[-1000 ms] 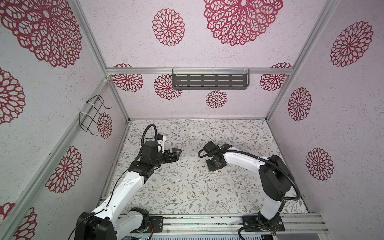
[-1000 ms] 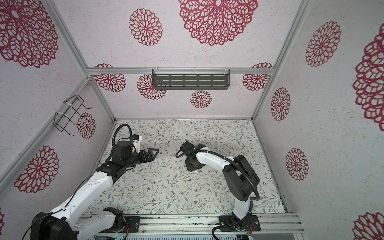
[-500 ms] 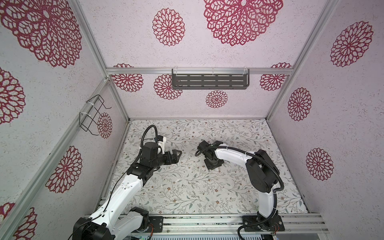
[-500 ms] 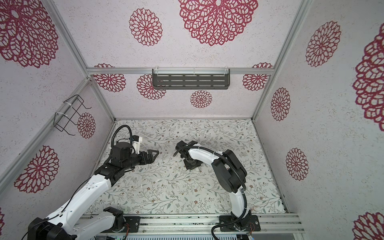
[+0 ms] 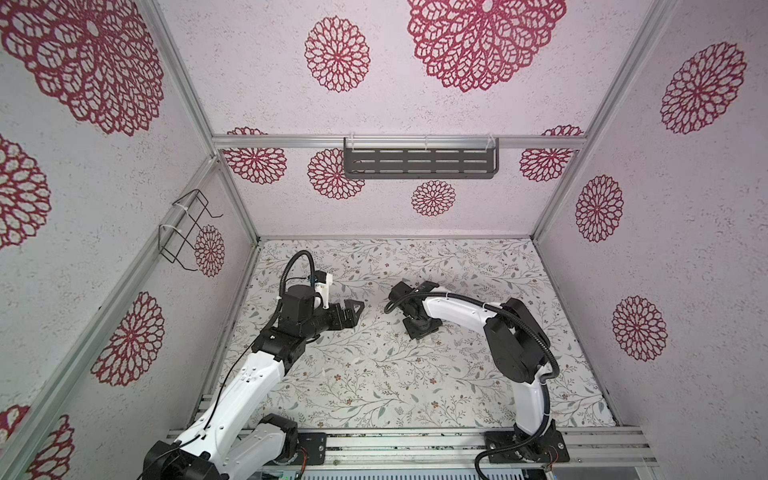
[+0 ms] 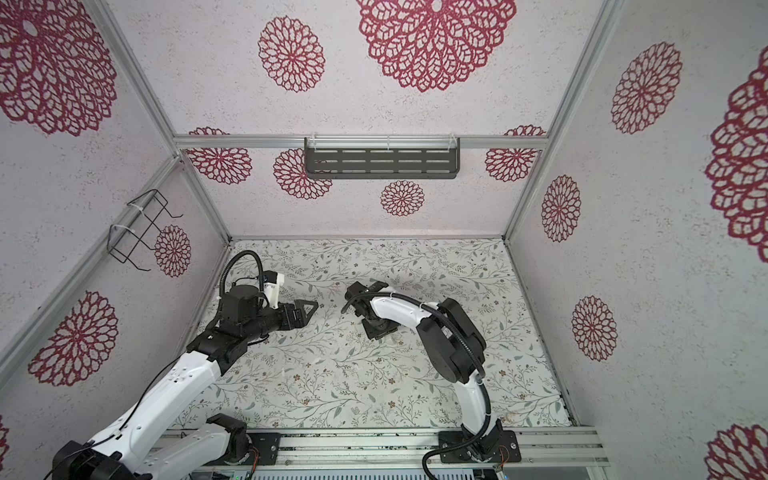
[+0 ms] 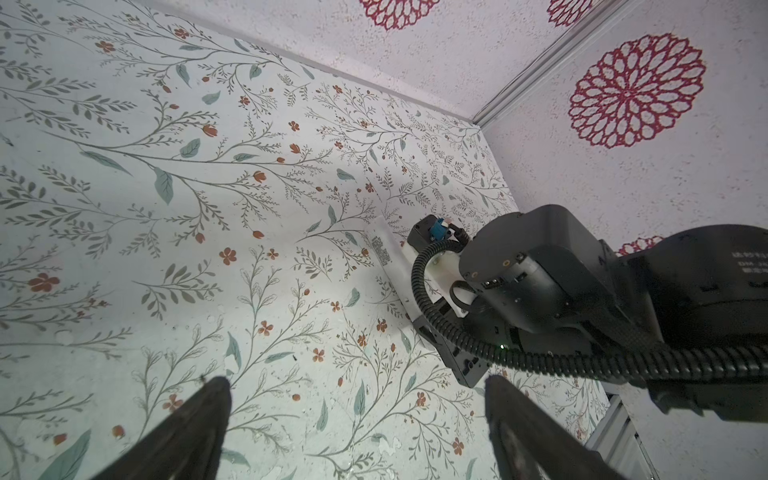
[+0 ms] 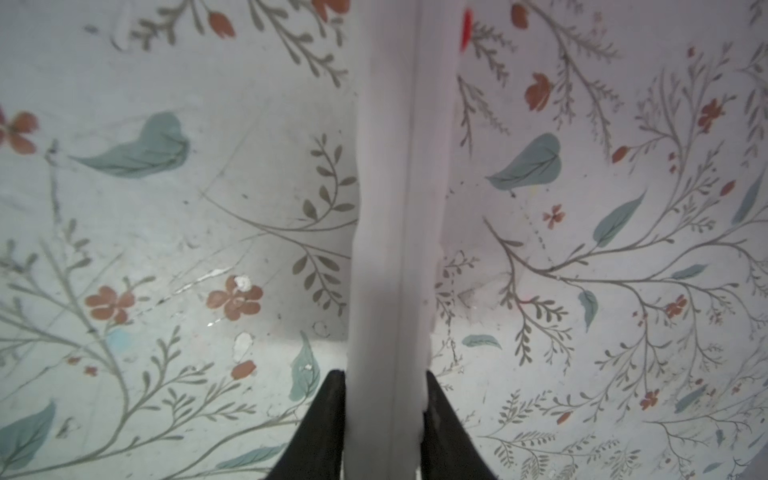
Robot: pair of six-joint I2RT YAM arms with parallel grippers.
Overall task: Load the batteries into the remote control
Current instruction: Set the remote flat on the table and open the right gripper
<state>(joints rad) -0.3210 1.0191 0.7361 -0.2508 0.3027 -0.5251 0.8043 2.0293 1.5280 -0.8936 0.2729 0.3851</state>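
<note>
The remote control (image 8: pixel 395 208) is a slim white bar standing on its long edge on the flowered mat, with a seam along it and a red button near its far end. My right gripper (image 8: pixel 384 374) points down at the mat, and its black fingers press both sides of the remote. In the left wrist view the remote (image 7: pixel 384 253) shows its dark code sticker and runs under the right wrist. In both top views the right gripper (image 5: pixel 417 330) (image 6: pixel 380 328) hides it. My left gripper (image 5: pixel 358 306) (image 6: pixel 311 307) (image 7: pixel 357 382) hangs open and empty, a short way left. The batteries are out of view.
A flowered mat (image 5: pixel 374 374) covers the floor between patterned walls. A grey slotted shelf (image 5: pixel 419 164) hangs on the back wall and a black wire basket (image 5: pixel 185 232) on the left wall. An aluminium rail (image 5: pixel 415 444) with both arm bases runs along the front.
The right arm's elbow has swung up and leftward, and its gripper has shifted slightly left over the mat. The left arm has barely moved.
</note>
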